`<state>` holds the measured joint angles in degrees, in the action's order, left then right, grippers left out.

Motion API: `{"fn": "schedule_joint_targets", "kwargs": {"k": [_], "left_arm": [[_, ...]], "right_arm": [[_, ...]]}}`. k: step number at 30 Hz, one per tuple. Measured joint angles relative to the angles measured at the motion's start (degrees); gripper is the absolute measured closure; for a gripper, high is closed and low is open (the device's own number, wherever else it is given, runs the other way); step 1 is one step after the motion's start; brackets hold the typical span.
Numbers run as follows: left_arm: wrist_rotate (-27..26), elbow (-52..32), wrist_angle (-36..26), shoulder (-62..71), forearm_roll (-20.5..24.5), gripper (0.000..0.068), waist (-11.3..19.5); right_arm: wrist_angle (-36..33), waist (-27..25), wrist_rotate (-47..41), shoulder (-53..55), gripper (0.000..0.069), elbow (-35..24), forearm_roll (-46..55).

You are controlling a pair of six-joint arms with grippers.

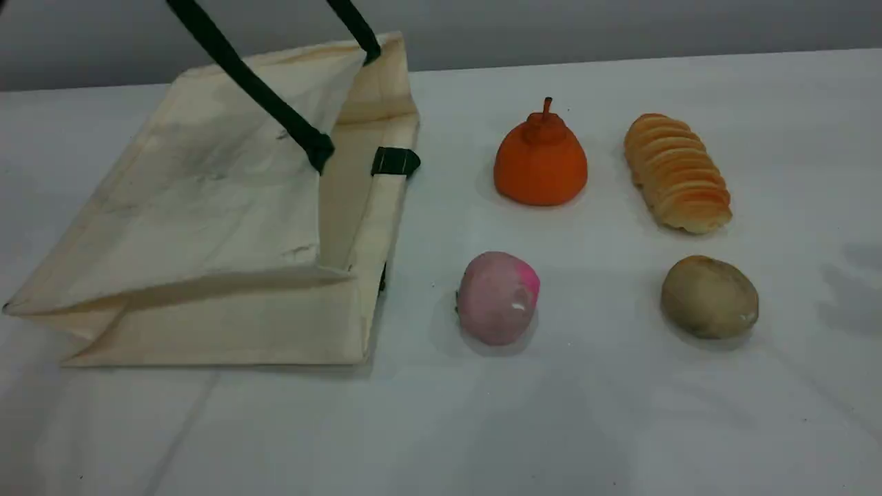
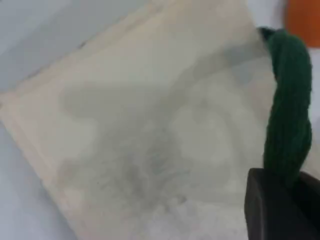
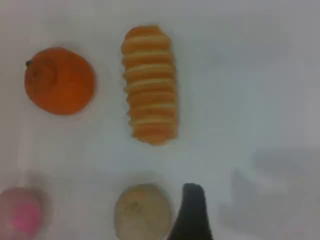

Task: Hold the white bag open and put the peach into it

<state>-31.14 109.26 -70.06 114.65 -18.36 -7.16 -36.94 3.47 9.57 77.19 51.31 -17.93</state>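
The white bag [image 1: 207, 227] lies on its side at the table's left, its mouth facing right. One dark green handle [image 1: 255, 86] is pulled taut up out of the scene view's top edge, lifting the upper side. In the left wrist view that handle [image 2: 287, 105] runs into my left gripper's dark fingertip [image 2: 272, 210], which is shut on it above the bag's cloth [image 2: 150, 125]. The pink peach [image 1: 497, 297] rests just right of the bag's mouth. My right gripper's fingertip [image 3: 192, 215] hovers open beside the brown lump; the peach [image 3: 20, 212] lies at its far left.
An orange pear-shaped fruit [image 1: 541, 162] stands behind the peach. A ridged golden bread roll [image 1: 677, 172] lies at the back right, and a brownish potato-like lump [image 1: 710, 296] sits in front of it. Arm shadows fall on the white tablecloth [image 1: 620, 413] at the right.
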Motion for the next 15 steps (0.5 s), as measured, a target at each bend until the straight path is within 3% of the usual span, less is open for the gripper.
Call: {"fn": "schedule_joint_targets", "kwargs": {"k": [9, 15], "left_arm": [[-1.64, -1.30, -0.01, -5.55, 0.37, 0.0593, 0.00], [-1.63, -1.99, -0.01, -10.67, 0.29, 0.0593, -2.60]], "right_arm": [[0.33, 0.00, 1.54, 0.00, 0.0153, 0.00, 0.02], [0.33, 0.00, 1.54, 0.06, 0.0153, 0.00, 0.02]]}}
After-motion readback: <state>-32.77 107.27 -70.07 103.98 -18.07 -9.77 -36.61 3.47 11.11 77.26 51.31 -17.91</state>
